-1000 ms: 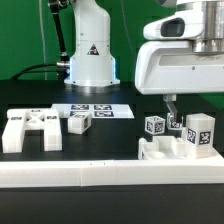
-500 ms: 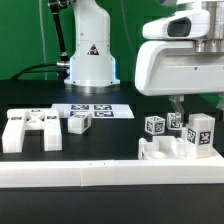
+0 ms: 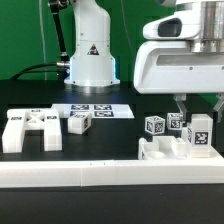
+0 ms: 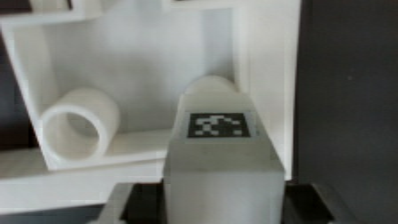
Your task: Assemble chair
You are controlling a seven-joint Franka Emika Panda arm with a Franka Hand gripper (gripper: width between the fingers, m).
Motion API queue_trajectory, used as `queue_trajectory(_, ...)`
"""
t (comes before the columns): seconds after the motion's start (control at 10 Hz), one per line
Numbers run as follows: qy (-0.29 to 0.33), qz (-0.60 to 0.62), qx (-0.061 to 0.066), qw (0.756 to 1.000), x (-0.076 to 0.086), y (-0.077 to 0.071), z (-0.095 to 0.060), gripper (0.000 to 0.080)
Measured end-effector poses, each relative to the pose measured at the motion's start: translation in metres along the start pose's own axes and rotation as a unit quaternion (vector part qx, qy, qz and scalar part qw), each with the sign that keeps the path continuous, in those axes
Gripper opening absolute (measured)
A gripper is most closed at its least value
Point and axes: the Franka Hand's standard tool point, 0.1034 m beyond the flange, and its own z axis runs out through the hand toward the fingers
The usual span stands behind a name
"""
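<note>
Frame: long white bar across the near edge of the desk, which is black.
Base: blocky white chair part just behind the frame, toward the exterior view's right; it lies flat on the desk.
Leg: white post with a square tag on its face, upright at the base's right end in the exterior view. The wrist view shows it from above, with the tag facing the camera.
Jaws: they hang from the white arm head, one on either side of the leg's top. They are closed on the leg and press on it.
Panel: white chair piece beyond the leg in the wrist view, with a raised round socket in it.
Tagged cubes: two, one and another, just beside the leg on the exterior view's left.
Left part: blocky white chair part with tags on top, on the desk well apart from the base.
Small block: tagged, near the left part on its right.
Marker board: flat on the desk behind the small block.
Arm base: white pedestal at the back of the desk.
</note>
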Motion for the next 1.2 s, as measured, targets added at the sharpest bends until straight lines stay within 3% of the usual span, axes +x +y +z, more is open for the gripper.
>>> queue_trajectory(0.3,-0.002,0.179,0.002,0.984,-0.0006,0.0008,0.0006,0.0288)
queue_trajectory(0.8,-0.01,0.379,0.01,0.925,-0.0008,0.0006,0.0007,0.0288)
queue_trajectory(0.9,-0.01,0.379,0.01,0.925,-0.001,0.0001,0.0008,0.0369)
queue_trajectory(1.0,-0.01,0.37,0.01,0.929,-0.0011,0.0,0.0009,0.0369)
queue_trajectory(1.2,-0.009,0.329,0.011,0.944,-0.0003,-0.0004,0.0002,0.0603)
